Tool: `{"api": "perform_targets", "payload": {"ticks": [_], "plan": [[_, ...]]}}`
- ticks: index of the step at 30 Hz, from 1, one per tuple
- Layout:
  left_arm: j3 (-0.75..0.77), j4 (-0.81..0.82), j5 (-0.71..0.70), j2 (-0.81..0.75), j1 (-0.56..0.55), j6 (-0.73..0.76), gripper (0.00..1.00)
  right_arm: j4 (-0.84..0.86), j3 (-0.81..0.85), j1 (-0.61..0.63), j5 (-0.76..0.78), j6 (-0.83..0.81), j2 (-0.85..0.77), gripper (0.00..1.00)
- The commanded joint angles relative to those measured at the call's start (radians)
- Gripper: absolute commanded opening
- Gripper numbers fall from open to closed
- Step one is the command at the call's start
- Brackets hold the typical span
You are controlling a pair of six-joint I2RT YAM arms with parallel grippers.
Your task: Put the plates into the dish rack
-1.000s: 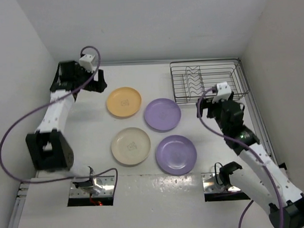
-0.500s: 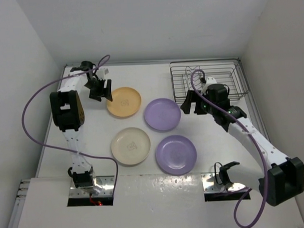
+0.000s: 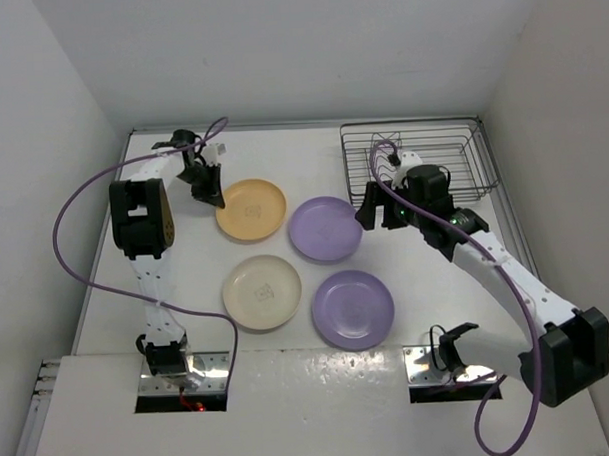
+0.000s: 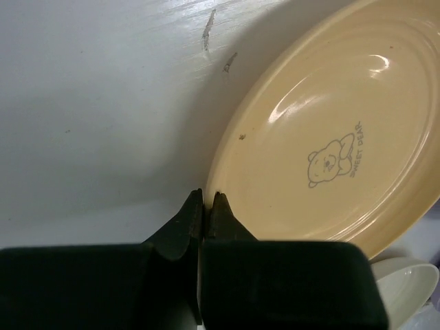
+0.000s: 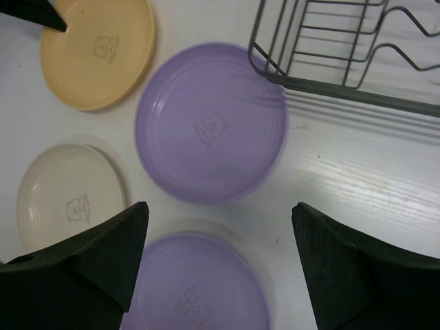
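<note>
Left gripper [image 4: 207, 201], tips together, at rim of yellow-orange plate [image 4: 330, 137]; right gripper [image 5: 220, 213] wide above farther lavender plate [image 5: 210, 124].

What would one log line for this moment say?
left gripper: shut, tips at yellow plate rim | right gripper: open, facing far purple plate | rack: no plates

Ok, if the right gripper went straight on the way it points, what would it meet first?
Probably the lavender plate beside the dish rack; the open right gripper points down over its near rim. Height above it is unclear.
</note>
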Motion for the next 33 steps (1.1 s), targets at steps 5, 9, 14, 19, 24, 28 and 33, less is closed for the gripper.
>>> {"api": "perform_targets", "payload": {"ticks": [5, 9, 14, 19, 24, 28, 33], "plan": [[0.192, 0.007, -0.029, -0.074, 0.016, 0.121, 0.00, -0.081, 0.310, -0.059, -0.291, -0.151, 0.187, 0.82], [0.325, -0.002, 0.009, -0.185, -0.082, 0.261, 0.00, -0.063, 0.453, -0.048, -0.323, -0.225, 0.283, 0.82], [0.270, -0.040, 0.100, -0.370, -0.254, 0.558, 0.00, 0.001, 0.593, -0.024, -0.319, -0.285, 0.463, 0.78], [0.343, -0.216, 0.110, -0.356, -0.372, 0.617, 0.00, 0.046, 0.737, -0.019, -0.342, -0.291, 0.610, 0.75], [0.382, -0.237, 0.110, -0.347, -0.395, 0.608, 0.00, 0.042, 0.740, -0.008, -0.374, -0.309, 0.636, 0.62], [0.402, -0.246, 0.110, -0.338, -0.404, 0.608, 0.00, 0.080, 0.664, -0.002, -0.371, -0.393, 0.594, 0.14], [0.431, -0.203, 0.069, -0.328, -0.404, 0.525, 0.32, 0.405, 0.449, -0.024, -0.282, -0.541, 0.460, 0.00]]}}
